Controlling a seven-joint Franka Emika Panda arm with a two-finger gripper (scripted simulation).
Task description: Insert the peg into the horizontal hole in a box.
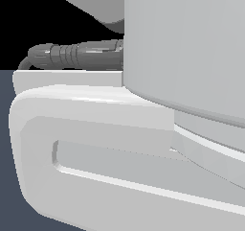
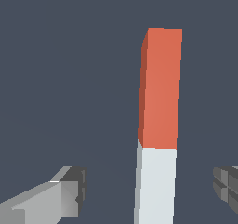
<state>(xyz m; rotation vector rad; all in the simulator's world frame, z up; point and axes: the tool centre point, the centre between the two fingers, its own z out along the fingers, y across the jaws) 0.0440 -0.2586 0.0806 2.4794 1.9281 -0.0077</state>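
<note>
Right now the peg (image 2: 157, 125) lies flat on the dark floor (image 2: 69, 56), directly under the wrist cam. Its long axis runs straight away from the cam, crosswise to the line joining the two fingertips: orange-red half at the far end, pale half at the near end, w/ the pale half sitting betw. the fingers.

Gripper (image 2: 148, 190): jaws spread wide, nothing held. One fingertip (image 2: 69, 190) stands well clear of the peg on one side; the other (image 2: 228, 188) is nearer the peg on the opposite side, mostly cut off by the frame edge. So the peg isn't quite centred in the gap, it sits toward that second finger. No contact seen on either side.

Judgement: closing direction is already across the peg's narrow width, so next move prob. needs a small sideways trim, then descent & close on the pale half.

Box & hole: not in either view. Exterior view is filled by pale arm housing (image 1: 191, 48) and a dark cable (image 1: 72, 55), so it's no help on height above the peg.
</note>
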